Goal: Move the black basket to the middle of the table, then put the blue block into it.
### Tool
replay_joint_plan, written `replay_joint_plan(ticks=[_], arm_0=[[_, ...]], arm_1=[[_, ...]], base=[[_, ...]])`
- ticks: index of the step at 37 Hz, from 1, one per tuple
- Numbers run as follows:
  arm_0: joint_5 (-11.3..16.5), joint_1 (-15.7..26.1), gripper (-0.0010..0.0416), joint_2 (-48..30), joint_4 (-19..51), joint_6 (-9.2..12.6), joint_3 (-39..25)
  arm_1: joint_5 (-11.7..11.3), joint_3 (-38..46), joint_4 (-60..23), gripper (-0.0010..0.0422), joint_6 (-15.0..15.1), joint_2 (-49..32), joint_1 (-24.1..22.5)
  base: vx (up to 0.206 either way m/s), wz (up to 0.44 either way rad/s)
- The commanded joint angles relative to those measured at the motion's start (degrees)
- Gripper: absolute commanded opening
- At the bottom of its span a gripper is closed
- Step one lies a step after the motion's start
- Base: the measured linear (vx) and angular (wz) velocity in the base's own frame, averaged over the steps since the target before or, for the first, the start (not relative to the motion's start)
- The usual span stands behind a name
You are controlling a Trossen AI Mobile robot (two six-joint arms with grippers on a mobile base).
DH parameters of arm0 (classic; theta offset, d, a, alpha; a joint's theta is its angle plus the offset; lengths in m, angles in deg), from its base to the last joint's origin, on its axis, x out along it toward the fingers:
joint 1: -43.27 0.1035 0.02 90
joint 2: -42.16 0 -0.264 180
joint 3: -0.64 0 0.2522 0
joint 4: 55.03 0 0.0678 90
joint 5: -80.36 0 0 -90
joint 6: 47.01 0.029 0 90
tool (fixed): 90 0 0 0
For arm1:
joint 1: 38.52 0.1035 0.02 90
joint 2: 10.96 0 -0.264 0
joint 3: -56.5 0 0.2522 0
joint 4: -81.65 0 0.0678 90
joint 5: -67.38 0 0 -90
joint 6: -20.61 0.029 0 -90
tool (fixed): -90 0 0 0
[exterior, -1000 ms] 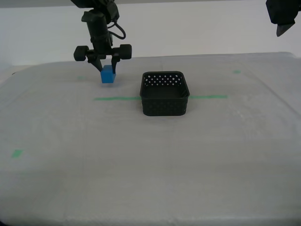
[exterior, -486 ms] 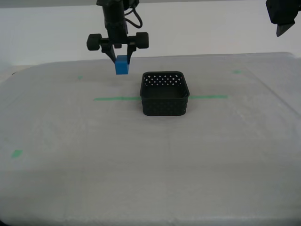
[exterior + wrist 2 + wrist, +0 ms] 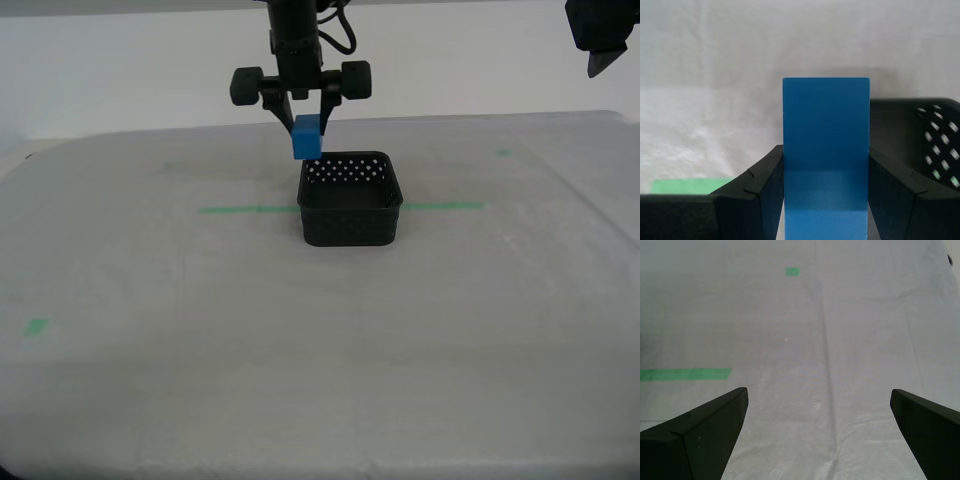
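Observation:
The black basket [image 3: 350, 198] stands on the table [image 3: 300, 330] near its middle, on the green tape line. My second gripper [image 3: 305, 128] is shut on the blue block [image 3: 307, 137] and holds it in the air just above the basket's far rim, towards the exterior view's left. In the second wrist view the blue block [image 3: 826, 150] sits upright between the two black fingers [image 3: 765, 190], with the basket [image 3: 920, 135] beside it. My first gripper [image 3: 817, 410] is open and empty, high above bare table; part of it shows at the exterior view's top right corner [image 3: 600, 35].
A long green tape line [image 3: 250, 209] runs across the table under the basket. Small green tape bits lie at the front on the exterior view's left [image 3: 36, 326] and at the back right [image 3: 503, 152]. A white wall stands behind the table.
My second gripper has carried the blue block up and towards the exterior view's right, from well beside the basket to above its far rim. The basket and my first gripper have not moved.

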Motion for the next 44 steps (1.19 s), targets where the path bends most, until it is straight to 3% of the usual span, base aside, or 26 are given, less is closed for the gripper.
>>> replay_joint_plan(ticks=[1,9,15,22,36,44], arm_0=[[-0.2,0.0,0.0399,0.0,-0.1,0.0,0.0],[-0.1,0.0,0.0399,0.0,-0.1,0.0,0.0],[-0.2,0.0,0.0398,0.0,-0.1,0.0,0.0],[-0.1,0.0,0.0399,0.0,-0.1,0.0,0.0],[-0.2,0.0,0.0398,0.0,-0.1,0.0,0.0],[-0.1,0.0,0.0398,0.0,-0.1,0.0,0.0]], arm_1=[[-0.1,0.0,-0.3,0.0000,-1.2,0.2,-1.4],[-0.3,0.0,-0.3,0.0000,-4.0,0.3,-4.6],[-1.8,0.0,-0.4,0.0000,-6.1,0.3,-6.7],[-2.7,-1.1,-0.9,0.0000,-10.4,0.3,-8.1],[-3.3,-2.8,-2.5,0.0003,-10.6,0.1,-8.8],[-3.3,-2.8,-2.5,0.0064,-10.5,0.1,-8.8]], base=[[0.000,0.000],[0.000,0.000],[0.000,0.000],[0.000,0.000],[0.000,0.000],[0.000,0.000]])
